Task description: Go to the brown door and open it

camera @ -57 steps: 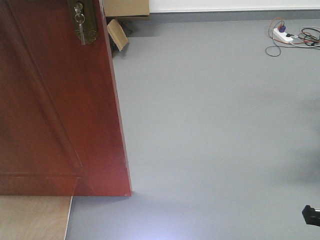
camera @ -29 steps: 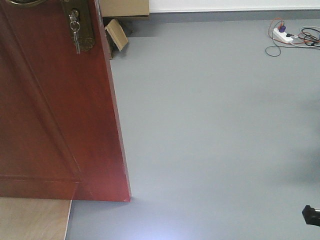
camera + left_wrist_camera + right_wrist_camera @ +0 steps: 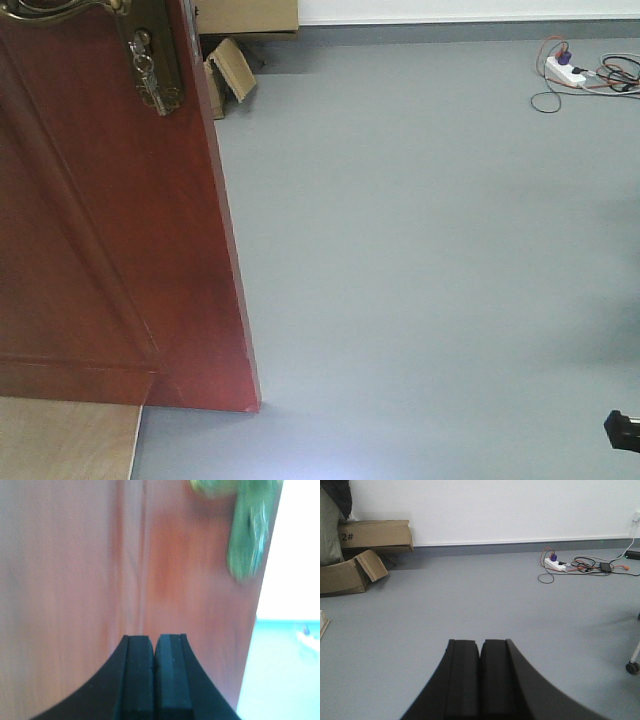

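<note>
The brown door (image 3: pixel 110 230) stands ajar, keys (image 3: pixel 150 85) hanging from its handle plate. The left end effector (image 3: pixel 155 680) faces it, pressed together; the right end effector (image 3: pixel 480 680) likewise, over grey floor (image 3: pixel 495 605).

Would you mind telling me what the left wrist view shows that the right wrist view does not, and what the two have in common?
Only the left wrist view shows the brown door filling most of the frame, with its blurred brass handle plate at the upper right, and the shut left gripper in front of it.

Only the right wrist view shows the cardboard boxes and the shut right gripper.

Both show closed black fingers at bottom centre and some grey floor.
</note>
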{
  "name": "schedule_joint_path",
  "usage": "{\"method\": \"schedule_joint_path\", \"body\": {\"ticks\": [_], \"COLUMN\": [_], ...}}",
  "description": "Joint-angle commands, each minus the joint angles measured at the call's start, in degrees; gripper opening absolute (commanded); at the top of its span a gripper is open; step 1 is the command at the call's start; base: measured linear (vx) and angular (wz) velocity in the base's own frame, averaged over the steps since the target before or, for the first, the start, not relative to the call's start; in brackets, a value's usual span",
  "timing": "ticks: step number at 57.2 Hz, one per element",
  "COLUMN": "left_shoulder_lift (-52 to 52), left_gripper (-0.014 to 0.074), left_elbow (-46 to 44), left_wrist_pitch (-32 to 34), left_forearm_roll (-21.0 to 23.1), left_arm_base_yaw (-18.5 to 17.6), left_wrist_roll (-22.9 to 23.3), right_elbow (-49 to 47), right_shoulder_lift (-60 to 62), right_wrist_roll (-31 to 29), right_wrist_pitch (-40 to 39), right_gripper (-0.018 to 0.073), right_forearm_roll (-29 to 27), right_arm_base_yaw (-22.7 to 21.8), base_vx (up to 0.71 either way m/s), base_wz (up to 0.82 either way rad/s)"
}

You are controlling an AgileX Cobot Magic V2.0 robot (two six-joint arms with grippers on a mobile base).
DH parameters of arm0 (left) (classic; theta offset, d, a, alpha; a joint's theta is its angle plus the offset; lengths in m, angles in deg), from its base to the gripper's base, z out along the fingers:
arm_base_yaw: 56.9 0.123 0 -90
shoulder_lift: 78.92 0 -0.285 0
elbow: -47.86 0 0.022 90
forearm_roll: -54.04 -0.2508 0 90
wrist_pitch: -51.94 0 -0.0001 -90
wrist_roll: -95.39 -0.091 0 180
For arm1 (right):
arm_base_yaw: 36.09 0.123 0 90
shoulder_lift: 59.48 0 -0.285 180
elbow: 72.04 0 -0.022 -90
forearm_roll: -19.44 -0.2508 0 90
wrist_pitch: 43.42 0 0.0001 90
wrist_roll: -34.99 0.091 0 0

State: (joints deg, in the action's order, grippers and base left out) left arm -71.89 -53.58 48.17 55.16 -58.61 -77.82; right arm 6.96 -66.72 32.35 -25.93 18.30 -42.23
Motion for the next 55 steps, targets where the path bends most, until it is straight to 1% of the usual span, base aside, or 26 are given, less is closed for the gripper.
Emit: {"method": "schedule_joint_path", "body": {"ticks": [1,55], "left_shoulder_lift": [-0.1,-0.7], "left_gripper": [-0.0003,-0.0003], "left_elbow": [-0.7,-0.8], "left_wrist_pitch": [2.3,2.4], "left_forearm_roll": [-0.1,0.0], "left_arm_base_yaw": [-0.5,-0.5], "left_wrist_roll": [0.4,0.4], "right_elbow": [0.4,0.4], "right_shoulder_lift": [0.8,0.8], "right_wrist_roll": [-0.3,-0.3], "right_wrist_pitch": [-4.7,-4.7], "right_gripper": [0.0,0.0], "right_forearm_roll": [0.4,0.4], "right_arm_base_yaw": [-0.3,-0.3], "base_vx": [0.0,0.0], "base_wz": [0.0,0.0]}}
